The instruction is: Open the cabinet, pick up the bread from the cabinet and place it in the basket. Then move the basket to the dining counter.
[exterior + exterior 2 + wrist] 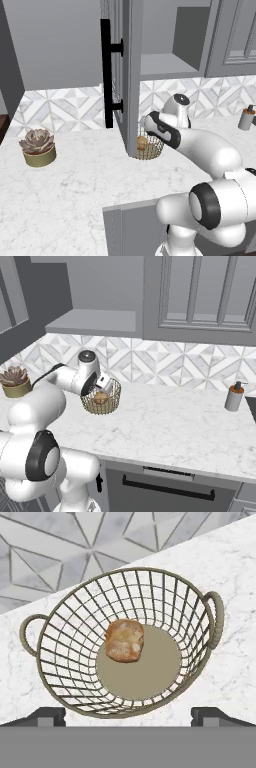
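The pale gold wire basket [65,677] stands on the marble worktop by the tile backsplash. The round golden-brown bread [124,640] lies inside it on the tan base, left of centre. My gripper [129,717] hovers just above the basket, open, its two fingertips [47,716] wide apart and empty. From the right base view the gripper [106,387] sits over the basket's [113,400] rim, with the bread [101,398] below it. The cabinet door [129,75], with its black bar handle [106,75], stands swung open, edge-on just left of the basket [156,148].
A tan pot with a succulent [38,147] sits on the worktop [75,185] to the left. A soap dispenser [234,397] stands at the right by the backsplash. The open cabinet's shelf [160,62] is bare. A closed glass-paned cabinet [200,296] hangs to the right.
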Controlling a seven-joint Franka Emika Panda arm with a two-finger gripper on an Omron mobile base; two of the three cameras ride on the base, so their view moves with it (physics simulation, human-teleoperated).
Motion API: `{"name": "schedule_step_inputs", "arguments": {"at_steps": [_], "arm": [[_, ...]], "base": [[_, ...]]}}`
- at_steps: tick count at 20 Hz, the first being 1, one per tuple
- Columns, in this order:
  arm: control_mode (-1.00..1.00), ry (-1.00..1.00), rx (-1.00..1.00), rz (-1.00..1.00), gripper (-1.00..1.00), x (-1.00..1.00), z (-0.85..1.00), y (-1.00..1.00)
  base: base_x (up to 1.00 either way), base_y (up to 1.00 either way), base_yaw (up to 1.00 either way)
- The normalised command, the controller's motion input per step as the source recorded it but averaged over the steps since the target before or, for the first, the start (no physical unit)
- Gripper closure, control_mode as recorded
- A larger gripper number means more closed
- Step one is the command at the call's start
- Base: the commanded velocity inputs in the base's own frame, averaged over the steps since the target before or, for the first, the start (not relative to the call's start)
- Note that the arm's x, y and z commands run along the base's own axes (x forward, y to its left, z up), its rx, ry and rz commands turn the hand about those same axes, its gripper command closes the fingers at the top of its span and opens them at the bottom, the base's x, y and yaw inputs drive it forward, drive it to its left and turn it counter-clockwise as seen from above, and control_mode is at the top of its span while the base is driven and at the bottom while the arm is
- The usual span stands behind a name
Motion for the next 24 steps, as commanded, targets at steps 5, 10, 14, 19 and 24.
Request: {"name": "schedule_step_inputs", "arguments": {"at_steps": [5, 10, 14, 19, 24], "arm": [[-1.0, 0.06, 0.02, -0.24, -1.0, -0.34, -0.01, -0.23], [-1.0, 0.0, 0.06, -0.21, -1.0, -0.02, -0.1, -0.18], [-1.0, 0.0, 0.07, -0.18, -1.0, 0.09, -0.27, -0.04], [-1.0, 0.01, 0.06, -0.14, -1.0, 0.13, -0.36, 0.0], [-1.0, 0.06, 0.07, -0.09, -1.0, 0.25, -0.32, -0.09]], "base": [[0.0, 0.0, 0.0], [0.0, 0.0, 0.0], [0.0, 0.0, 0.0], [0.0, 0.0, 0.0], [0.0, 0.0, 0.0]]}}
